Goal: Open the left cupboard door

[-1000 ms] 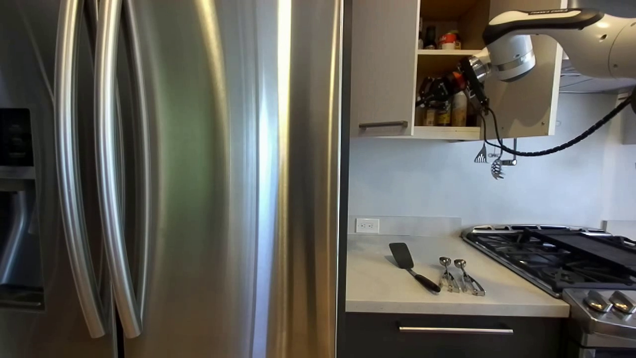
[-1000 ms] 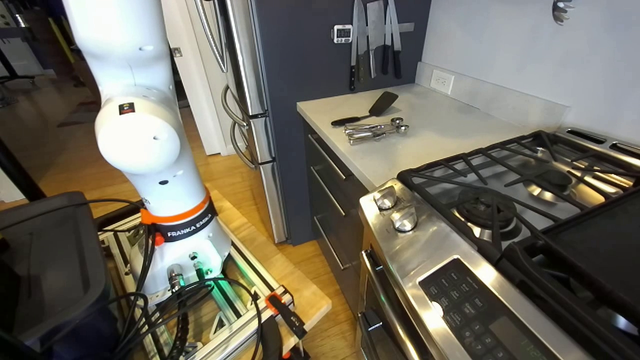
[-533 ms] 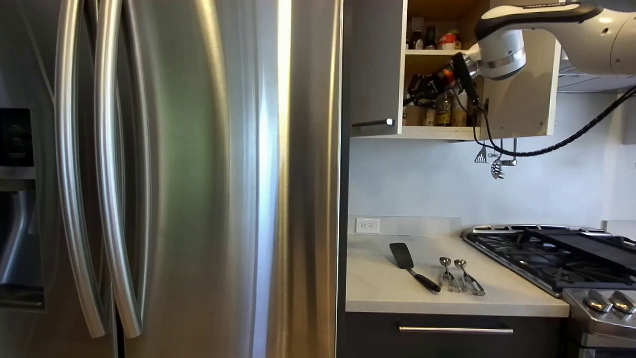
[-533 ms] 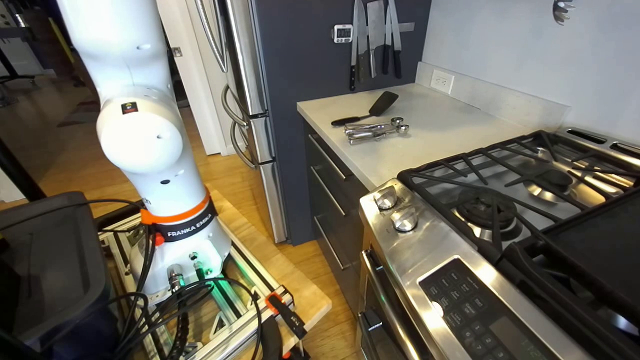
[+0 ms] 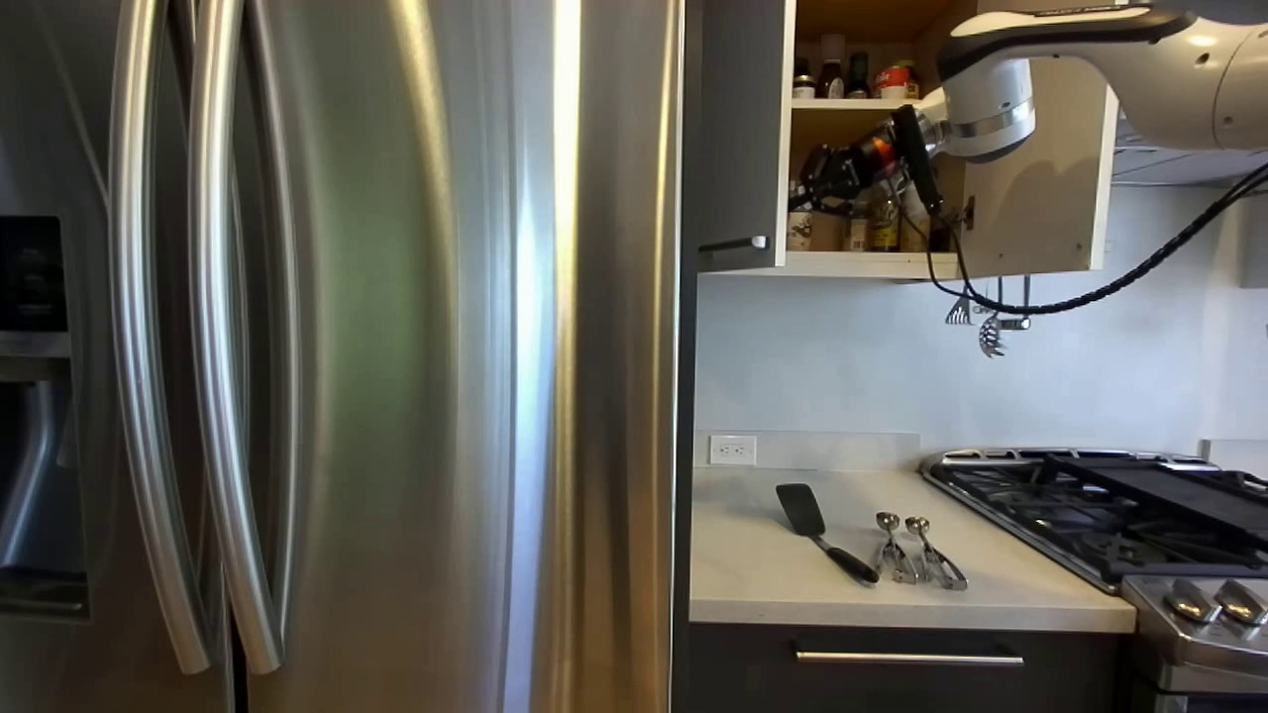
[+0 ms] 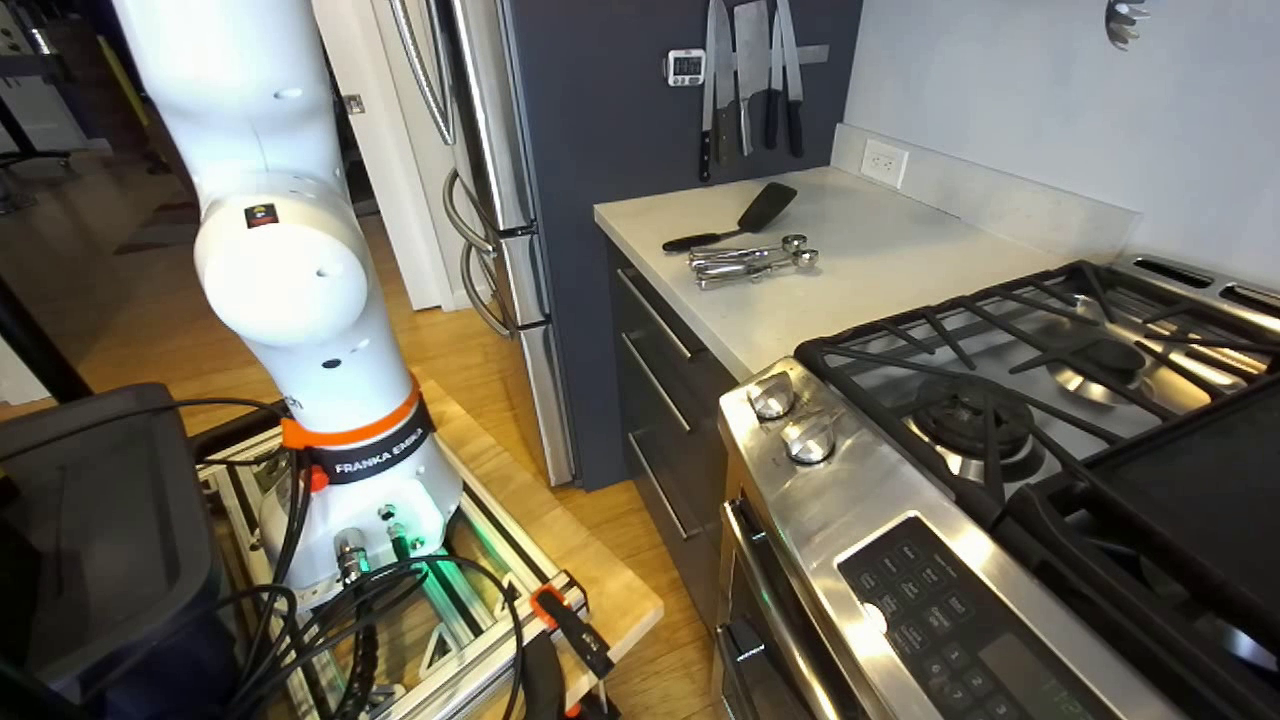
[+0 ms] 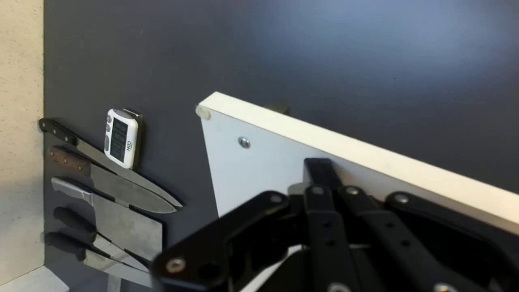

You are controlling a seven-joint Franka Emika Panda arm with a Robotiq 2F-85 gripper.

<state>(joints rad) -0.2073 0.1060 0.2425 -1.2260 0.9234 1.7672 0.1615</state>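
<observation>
The left cupboard door (image 5: 738, 129) stands partly open, swung outward, high over the left edge of the table (image 5: 733, 589) in an exterior view. From its free edge, open room runs across the front of the shelves (image 5: 852, 103) to the twin panel (image 5: 1035, 198), likewise swung out. In the wrist view that free edge is a straight pale strip, with a dark flat side panel (image 7: 365, 48) behind it; clearance between the two cannot be told.

State of the tool (image 7: 323, 170): narrow, black fingers together, at the door's inner face just beside the free edge. Whether the tips press on it cannot be told. The arm (image 5: 991, 109) comes in from the side of the stove (image 5: 1189, 649), which borders the table's right edge, and takes up part of the open room.

Materials: door smooth and flat, grey outside, off-white inside; a translucent round bumper (image 7: 202, 112) sits at its corner, a screw (image 7: 244, 142) near it. A slim metal bar handle (image 5: 731, 245) runs along the bottom. The fridge (image 5: 396, 396): brushed stainless.

Table: pale, smooth, straight front edge. A black spatula (image 5: 810, 525), flat-bladed, lies slantwise, grip end toward the front edge. Two shiny scoops (image 6: 745, 268), round-bowled, lie just beside it, between spatula and stove.
</observation>
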